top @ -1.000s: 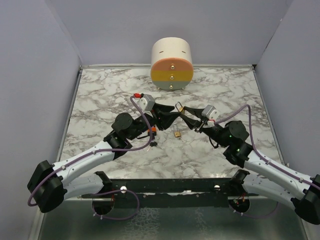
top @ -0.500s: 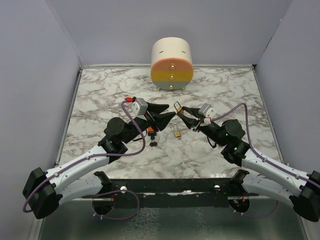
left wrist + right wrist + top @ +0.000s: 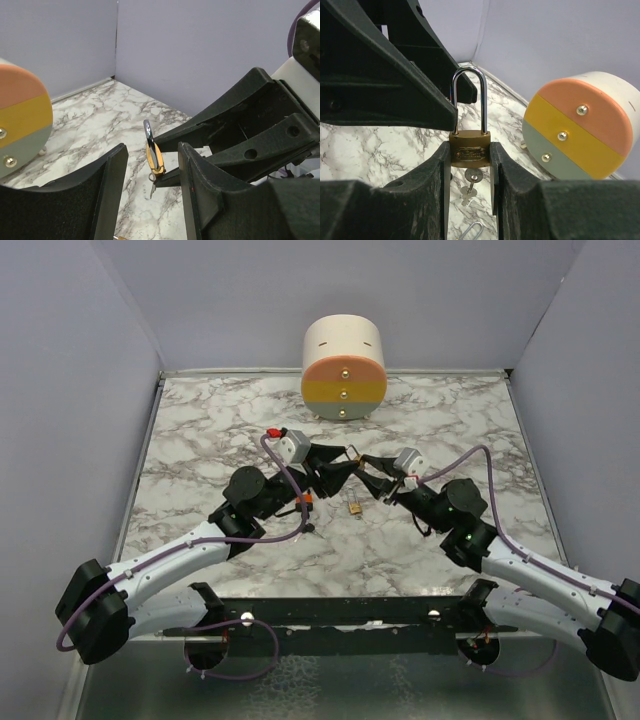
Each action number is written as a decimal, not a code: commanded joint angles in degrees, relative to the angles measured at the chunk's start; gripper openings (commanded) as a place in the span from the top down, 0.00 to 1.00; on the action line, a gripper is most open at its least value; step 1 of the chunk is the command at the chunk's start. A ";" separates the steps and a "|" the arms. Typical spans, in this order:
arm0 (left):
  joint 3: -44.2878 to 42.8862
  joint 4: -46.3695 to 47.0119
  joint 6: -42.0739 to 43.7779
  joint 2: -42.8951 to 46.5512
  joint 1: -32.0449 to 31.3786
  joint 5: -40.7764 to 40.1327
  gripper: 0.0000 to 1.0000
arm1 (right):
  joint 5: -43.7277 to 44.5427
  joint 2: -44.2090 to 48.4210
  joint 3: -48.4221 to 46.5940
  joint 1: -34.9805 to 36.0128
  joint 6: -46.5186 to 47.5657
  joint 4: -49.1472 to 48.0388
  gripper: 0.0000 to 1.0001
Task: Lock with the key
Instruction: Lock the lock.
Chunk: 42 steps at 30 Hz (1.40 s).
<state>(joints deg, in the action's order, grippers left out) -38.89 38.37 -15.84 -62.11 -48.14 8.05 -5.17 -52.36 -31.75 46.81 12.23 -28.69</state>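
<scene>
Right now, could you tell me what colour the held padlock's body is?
The padlock body is brass gold, clearest in the right wrist view.

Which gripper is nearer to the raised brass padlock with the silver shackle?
Right. The right gripper is shut on the brass padlock, holding it upright by its body. The left gripper is open, close beside the shackle, not gripping.
</scene>
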 commanded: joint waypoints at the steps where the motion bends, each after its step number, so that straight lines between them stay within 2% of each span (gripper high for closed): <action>1: -1.22 2.87 0.65 0.73 -0.43 -0.41 0.52 | 1.21 -0.63 0.28 0.43 -0.33 -2.24 0.99; 4: -1.18 3.22 0.68 0.75 -0.38 -0.74 0.53 | 1.13 -0.83 0.32 0.47 -0.45 -2.41 0.99; 8: -1.26 3.35 0.46 -0.04 -0.38 -0.68 0.60 | 1.12 -0.71 0.35 0.62 -0.54 -2.62 0.99; 12: -1.82 3.37 -0.08 -1.22 -0.38 -0.05 0.77 | 1.26 -0.38 0.32 0.79 -0.53 -2.41 0.99; 20: -3.11 3.33 0.54 -2.92 -0.38 1.53 0.91 | 0.96 -0.19 0.70 0.93 -0.62 -2.05 0.99; 22: -3.12 3.31 1.21 -2.88 -0.38 1.02 0.99 | 0.87 -0.16 0.98 0.98 -0.71 -2.28 0.99; 32: -0.36 6.46 2.66 0.81 -0.34 -1.78 1.00 | 1.48 -0.63 1.61 1.02 -1.15 -1.78 0.98; 42: -2.70 2.60 10.62 2.90 -0.27 -9.51 1.00 | 2.79 1.31 3.78 1.00 -2.83 1.19 0.52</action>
<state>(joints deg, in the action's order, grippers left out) -38.65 38.61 -11.73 -61.91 -49.52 6.20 -4.56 -52.62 -30.20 47.75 11.44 -30.44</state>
